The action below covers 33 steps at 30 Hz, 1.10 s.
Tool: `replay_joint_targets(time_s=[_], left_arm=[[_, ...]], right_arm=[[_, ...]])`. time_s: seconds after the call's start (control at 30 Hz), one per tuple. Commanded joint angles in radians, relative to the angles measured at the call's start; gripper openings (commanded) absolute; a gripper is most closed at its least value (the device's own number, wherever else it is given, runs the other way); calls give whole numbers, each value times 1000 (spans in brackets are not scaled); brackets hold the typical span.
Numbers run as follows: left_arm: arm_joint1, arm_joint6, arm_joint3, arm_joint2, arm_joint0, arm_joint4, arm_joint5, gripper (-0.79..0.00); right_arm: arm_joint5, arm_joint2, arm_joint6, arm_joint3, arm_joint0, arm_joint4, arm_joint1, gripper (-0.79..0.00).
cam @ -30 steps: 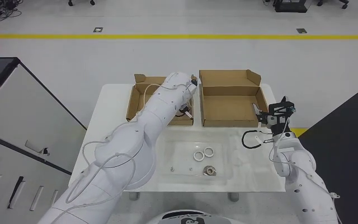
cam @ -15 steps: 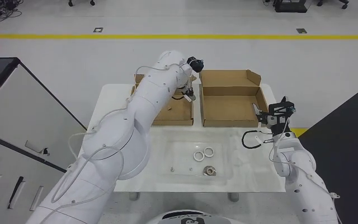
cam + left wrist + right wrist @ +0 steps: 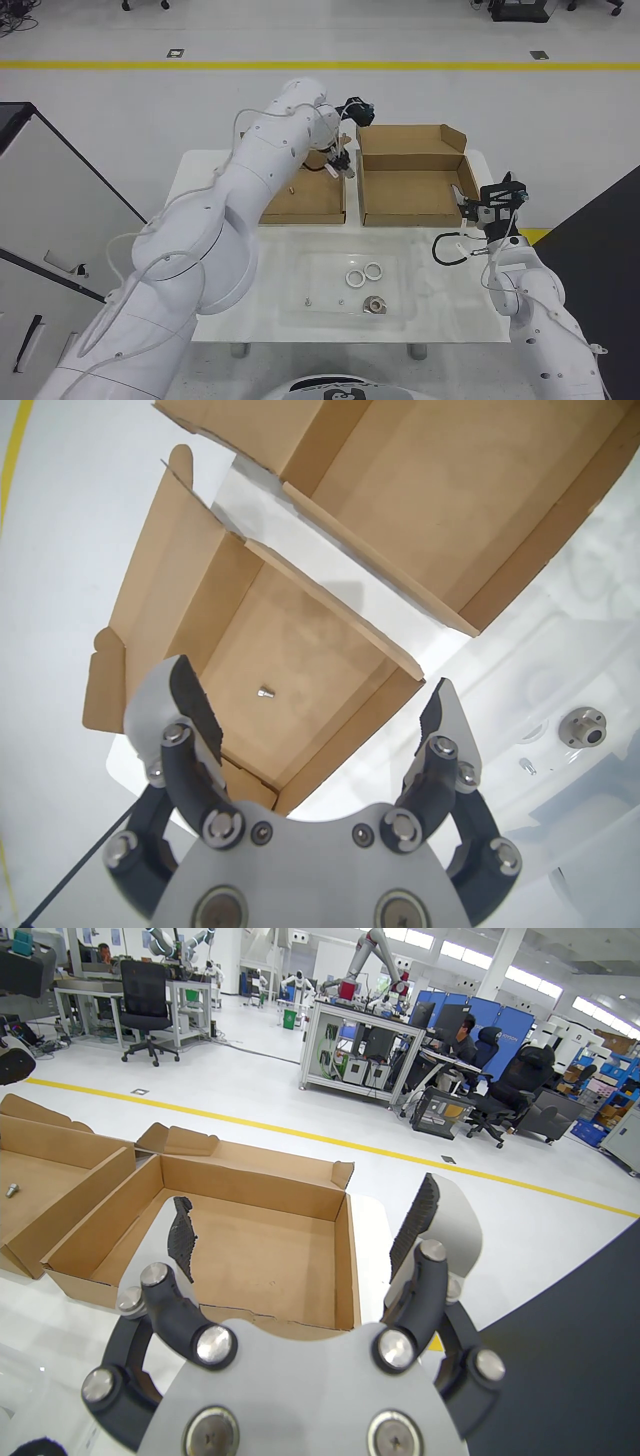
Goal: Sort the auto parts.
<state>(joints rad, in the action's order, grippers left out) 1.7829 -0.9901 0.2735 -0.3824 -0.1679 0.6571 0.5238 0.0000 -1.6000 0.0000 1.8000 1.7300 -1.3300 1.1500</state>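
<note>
— Left to sort, nearest first?

— In the clear tray [image 3: 400,290] at the near side of the desk [image 3: 450,300]: a metal hub [image 3: 375,305], a small screw [image 3: 527,766] beside it, two white rings [image 3: 348,279] just beyond.

— And the tools?

— Right tool [image 3: 305,1193] released, empty, just off the outer side of the right cardboard box [image 3: 410,190]. Left tool [image 3: 312,677] spread wide too, holding nothing, farther off above the far side of the left cardboard box [image 3: 300,205], with a bolt [image 3: 266,693] lying on its floor.

— Which way to the tray?

— Back toward the robot for the left tool; inward and nearer for the right. About equally placed, judging by eye. Screw's long axis too small to tell.
</note>
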Motion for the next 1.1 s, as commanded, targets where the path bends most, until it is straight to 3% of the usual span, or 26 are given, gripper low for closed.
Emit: replay_joint_targets(time_s=[0.0, 0.2, 0.4, 0.57, 0.67, 0.77, 0.9, 1.07], left_arm=[[-15, -8, 33, -12, -4, -8, 4, 0], [-81, -49, 164, -55, -22, -11, 18, 0], [-184, -139, 401, -123, -93, 27, -5, 0], [-302, -266, 732, -242, -225, 92, -43, 0], [-375, -359, 970, -339, -346, 134, -53, 0], [-439, -398, 1175, -386, -459, 178, -92, 0], [-509, -416, 1336, -380, -536, 185, -109, 0], [-583, -416, 1436, -320, -544, 113, -109, 0]], right_arm=[[0, 0, 0, 0, 0, 0, 0, 0], [0, 0, 0, 0, 0, 0, 0, 0], [0, 0, 0, 0, 0, 0, 0, 0], [0, 0, 0, 0, 0, 0, 0, 0], [0, 0, 0, 0, 0, 0, 0, 0], [0, 0, 0, 0, 0, 0, 0, 0], [0, 0, 0, 0, 0, 0, 0, 0], [0, 0, 0, 0, 0, 0, 0, 0]])
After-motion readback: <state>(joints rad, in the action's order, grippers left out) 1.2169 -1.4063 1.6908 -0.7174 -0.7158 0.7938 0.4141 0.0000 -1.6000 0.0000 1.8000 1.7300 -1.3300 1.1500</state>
